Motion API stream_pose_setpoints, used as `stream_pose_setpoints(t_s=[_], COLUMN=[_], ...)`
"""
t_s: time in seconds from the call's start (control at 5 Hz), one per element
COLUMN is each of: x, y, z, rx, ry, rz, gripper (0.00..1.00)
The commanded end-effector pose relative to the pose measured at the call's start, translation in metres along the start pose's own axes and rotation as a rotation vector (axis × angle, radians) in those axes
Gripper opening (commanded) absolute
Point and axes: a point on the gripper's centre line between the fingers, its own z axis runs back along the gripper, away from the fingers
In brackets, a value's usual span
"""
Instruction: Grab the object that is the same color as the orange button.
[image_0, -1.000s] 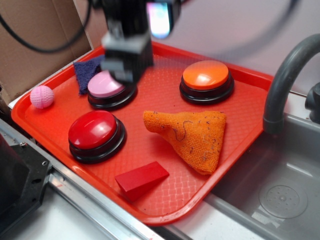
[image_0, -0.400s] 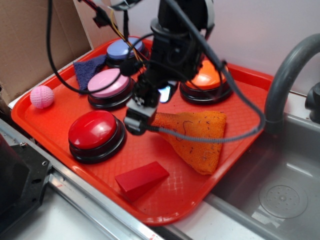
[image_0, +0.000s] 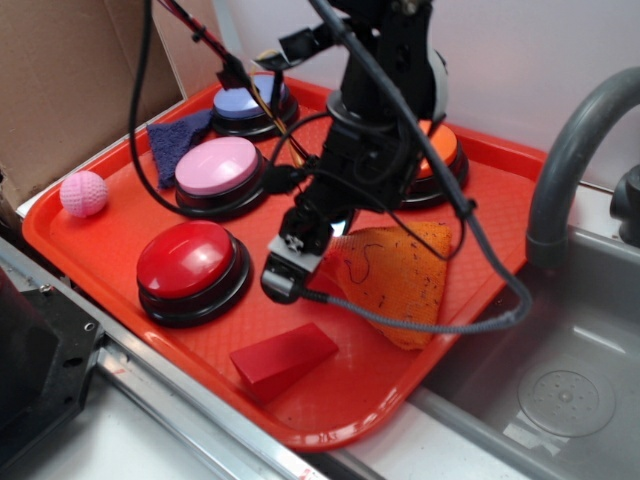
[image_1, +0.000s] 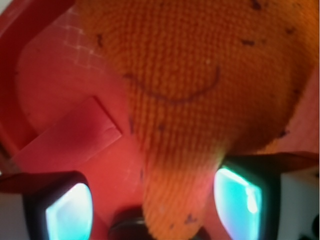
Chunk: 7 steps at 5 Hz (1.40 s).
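1. Red plastic tray (image_0: 480, 165) with a waffle-textured floor, set beside a grey sink (image_0: 560, 390) with a grey curved faucet pipe (image_0: 570, 150). Cardboard wall (image_0: 60, 80) behind on the left.
2. Orange terry-cloth rag (image_0: 400, 280) lies on the tray's right-centre, roughly triangular, dark thread specks and a dark curly thread on it. In the wrist view the rag (image_1: 200, 100) fills most of the frame, and its narrow end runs down between the two fingers.
3. WidowX gripper (image_0: 300, 262) is down at the rag's left tip. Fingers are apart, one on each side of that narrow tip; the left finger pad (image_1: 67, 210) shows a gap of red tray between it and the cloth, and the right pad (image_1: 240, 197) sits just beside the cloth. Not clamped yet.
4. Orange button (image_0: 445, 150), glossy dome on a black base, sits at the back of the tray, mostly hidden behind the arm.
5. Red-domed button (image_0: 190, 265) at front left; pink-domed button (image_0: 218, 168) behind it; blue-lavender button (image_0: 250, 100) at the far back.
6. Red wedge block (image_0: 283, 360) near the tray's front edge, apart from the rag; it is also seen at left in the wrist view.
7. Dark blue cloth (image_0: 175, 140) just beside the pink button; pink knitted ball (image_0: 83, 193) at the tray's left rim.
8. Black cables (image_0: 150, 120) loop over the tray.
9. No brand, label or readable writing on anything.
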Motion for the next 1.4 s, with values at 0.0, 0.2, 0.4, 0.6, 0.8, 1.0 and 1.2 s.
stream_pose_setpoints(t_s=[0.0, 0.2, 0.4, 0.6, 0.8, 1.0, 1.2], x=[0.006, 0.006, 0.002, -0.01, -0.036, -0.072, -0.11], y=[-0.005, -0.007, -0.014, -0.033, -0.053, -0.063, -0.07], z=[-0.006, -0.01, -0.009, 0.016, 0.056, 0.093, 0.125], rx=[0.043, 0.05, 0.059, 0.025, -0.038, 0.005, 0.049], ry=[-0.017, -0.005, -0.013, -0.114, -0.326, -0.363, -0.383], rz=[0.056, 0.065, 0.087, 0.17, 0.377, 0.587, 0.744], gripper=[0.0, 0.0, 0.0, 0.0, 0.0, 0.0, 0.0])
